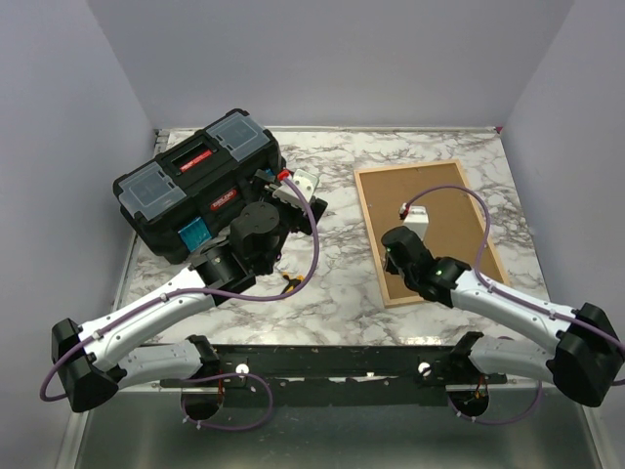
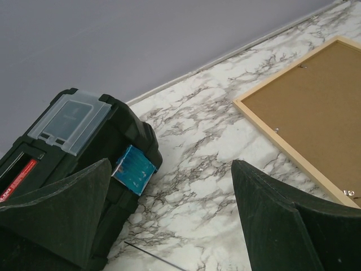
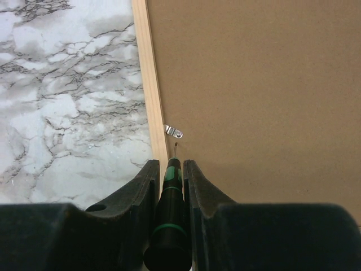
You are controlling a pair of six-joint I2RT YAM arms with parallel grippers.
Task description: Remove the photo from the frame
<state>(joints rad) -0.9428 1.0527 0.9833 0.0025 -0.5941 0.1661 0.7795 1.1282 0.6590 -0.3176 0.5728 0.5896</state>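
The frame lay face down on the surface, backing board in place, the photo presumably beneath, unseen. The right hand clamped a screwdriver at a clip; the left hand gaped open. Nearly all work lay ahead.

The left gripper hangs with its two dark fingers spread wide and nothing between them. Below lies a marble table. On the left sits a dark toolbox with a clear lid compartment, and a blue latch is fixed to its side. On the right the frame lies face down, showing its brown backing board and a small metal clip at the wooden edge.
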